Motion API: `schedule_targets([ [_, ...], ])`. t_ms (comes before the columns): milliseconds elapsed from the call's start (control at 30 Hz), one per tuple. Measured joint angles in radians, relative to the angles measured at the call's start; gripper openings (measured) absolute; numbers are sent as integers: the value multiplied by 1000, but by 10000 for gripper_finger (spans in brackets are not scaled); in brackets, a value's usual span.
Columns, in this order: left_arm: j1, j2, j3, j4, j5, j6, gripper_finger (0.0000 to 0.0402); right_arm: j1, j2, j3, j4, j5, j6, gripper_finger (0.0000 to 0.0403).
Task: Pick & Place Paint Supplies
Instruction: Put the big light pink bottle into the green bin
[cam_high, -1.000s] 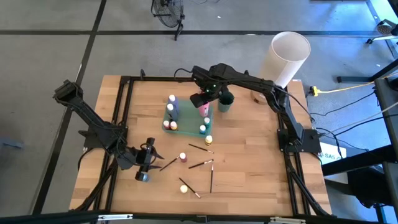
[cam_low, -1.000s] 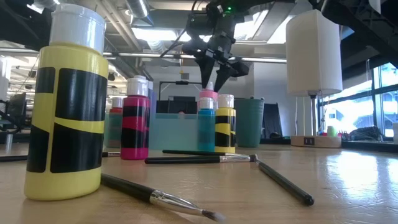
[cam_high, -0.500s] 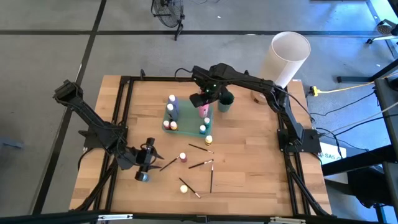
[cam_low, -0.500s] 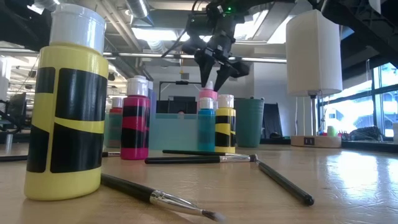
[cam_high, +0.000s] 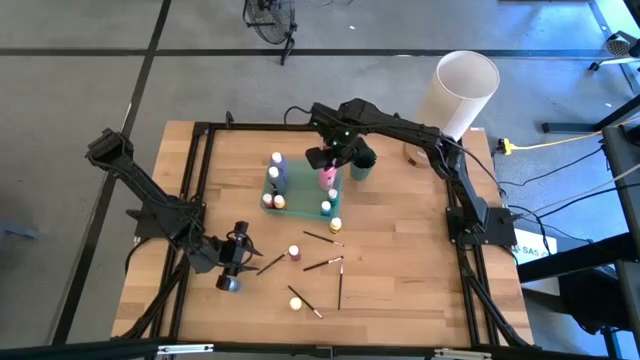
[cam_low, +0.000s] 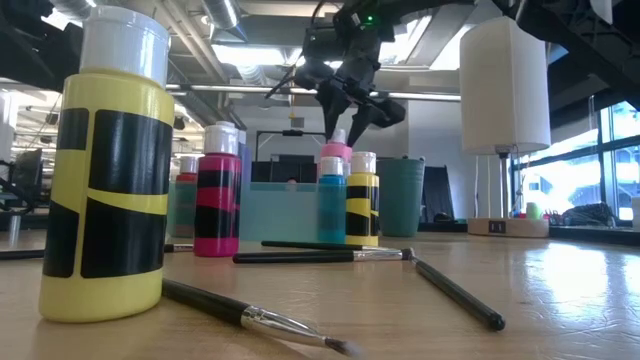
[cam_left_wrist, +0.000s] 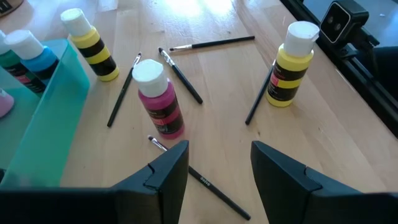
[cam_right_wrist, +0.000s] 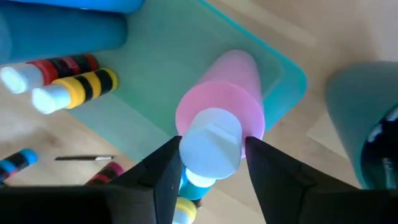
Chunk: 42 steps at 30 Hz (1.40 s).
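Note:
A teal tray (cam_high: 300, 196) on the wooden table holds several white-capped paint bottles. Over its far right corner my right gripper (cam_high: 328, 162) points down, shut on a tall pink bottle (cam_right_wrist: 225, 93). Loose bottles stand on the table nearer the front: a magenta one (cam_left_wrist: 159, 102), a yellow one (cam_left_wrist: 291, 65) and a yellow-and-black one (cam_left_wrist: 92, 45). Several thin dark brushes (cam_high: 324, 264) lie among them. My left gripper (cam_left_wrist: 217, 168) hovers open near the front left, above a brush (cam_left_wrist: 205, 180), touching nothing. My right gripper pinches the pink bottle's white cap (cam_right_wrist: 211, 146) between its two fingers, one on each side. It comes from above, pointing steeply down. The bottle hangs or stands below the fingers (cam_low: 330, 122), inside the tray's corner. Its foot is hidden by the tray wall and other bottles.
A dark teal cup (cam_high: 362, 166) stands right beside the tray's far right corner. A big white cylinder (cam_high: 462, 88) stands at the table's far right. Black rails (cam_high: 200, 180) frame the table. A blue-capped bottle (cam_high: 230, 285) sits by my left gripper.
My right gripper has rolled a little about its own pointing line while staying over the tray's corner. The pink bottle stays between its fingers.

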Motion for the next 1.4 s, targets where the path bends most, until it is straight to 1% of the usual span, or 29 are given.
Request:
schedule_targets([
  [167, 0, 0, 0, -9, 0, 0, 169, 1, 2, -1, 47, -54, -4, 179],
  [600, 0, 0, 0, -23, 0, -6, 169, -10, 2, -1, 56, -57, -7, 178],
  [700, 0, 0, 0, -35, 0, -16, 169, -10, 2, -1, 56, -82, -7, 178],
  [833, 0, 0, 0, -45, 0, -23, 169, -10, 2, -1, 55, -87, -4, 178],
  [1167, 0, 0, 0, -46, -1, -26, 169, -10, 2, -1, 7, -88, -20, 178],
  [1400, 0, 0, 0, -46, -1, -26, 169, -1, 1, 87, 2, -79, -33, 178],
])
